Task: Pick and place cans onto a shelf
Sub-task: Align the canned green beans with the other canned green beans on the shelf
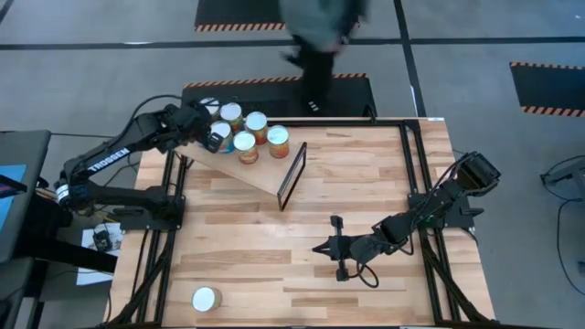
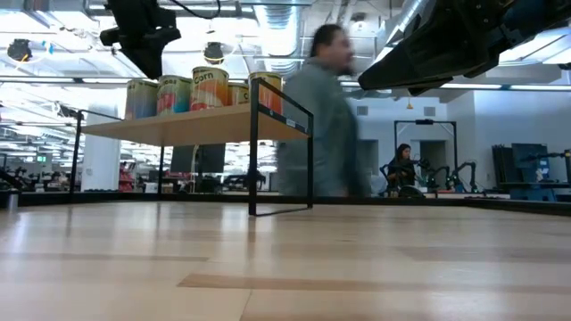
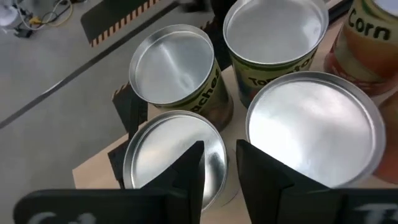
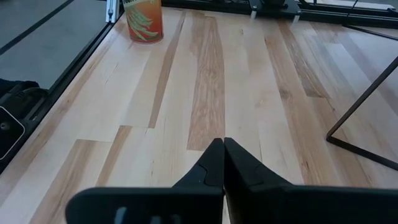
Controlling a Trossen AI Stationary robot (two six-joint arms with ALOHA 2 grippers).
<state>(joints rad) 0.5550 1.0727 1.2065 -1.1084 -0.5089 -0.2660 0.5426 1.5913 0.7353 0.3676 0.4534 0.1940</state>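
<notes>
Several cans (image 1: 245, 144) with silver lids stand upright on their bases on the slanted plywood shelf (image 1: 260, 169), which has a black frame (image 1: 291, 175) at its end. My left gripper (image 3: 219, 158) is slightly open just over the lids of two neighbouring cans (image 3: 174, 155), (image 3: 314, 134), at the shelf's far-left end (image 1: 208, 131). I cannot tell whether it touches them. One more can (image 1: 206, 298) stands on the table near the front left corner; it also shows in the right wrist view (image 4: 144, 18). My right gripper (image 1: 320, 247) is shut and empty above the table's middle right.
A person (image 1: 320, 37) walks past beyond the table's far edge and also shows in the low view (image 2: 330, 116). The shelf (image 2: 196, 125) stands raised above the tabletop on its black frame (image 2: 281, 152). Bare wooden tabletop (image 1: 366, 174) lies between the shelf and my right arm.
</notes>
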